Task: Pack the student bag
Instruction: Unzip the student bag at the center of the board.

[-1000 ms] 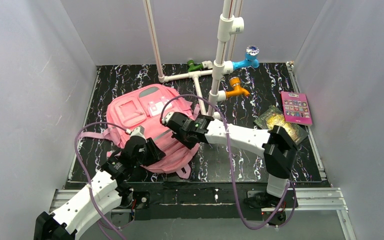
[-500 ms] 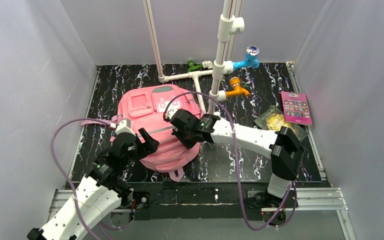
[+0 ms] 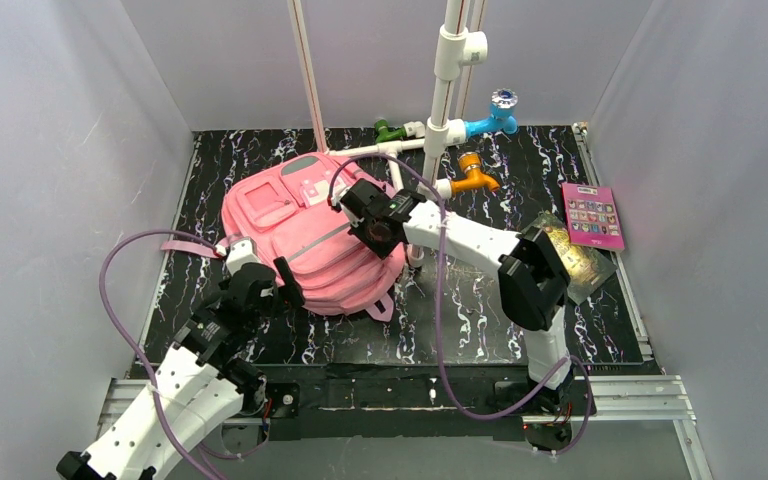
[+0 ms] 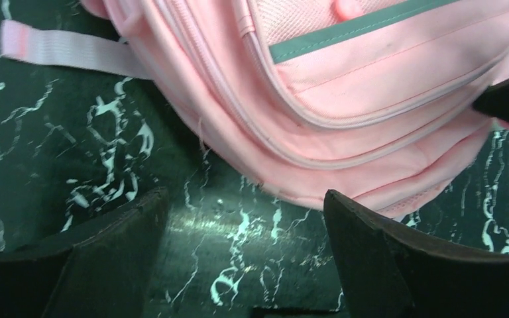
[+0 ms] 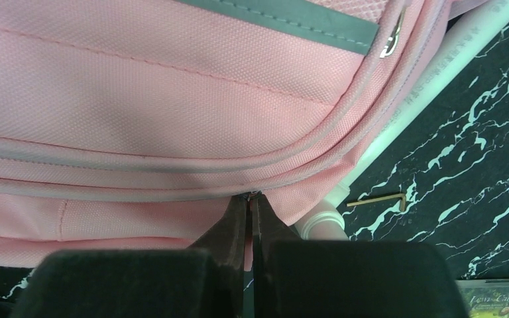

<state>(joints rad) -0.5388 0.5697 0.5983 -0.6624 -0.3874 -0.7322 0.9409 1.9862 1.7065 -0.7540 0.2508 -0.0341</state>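
Student bag (image 3: 300, 240) (large, soft pink fabric) lay flat on table (image 3: 480, 300), left of ctr, prob. light but floppy, best taken by strap (image 3: 185, 245) or zip seam (image 5: 172, 169); right gripper (image 5: 250, 199) was pressed together, pinching zip seam; left gripper (image 4: 245, 199) stood spread, empty, just beside bag's edge.

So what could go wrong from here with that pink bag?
1. The right gripper pinches only a thin bit at the zip seam of the student bag; it may slip off.
2. The bag lies against the white pipe, so a pull could snag it there.
3. The left gripper is open and holds nothing, so the bag may slide rather than unzip.
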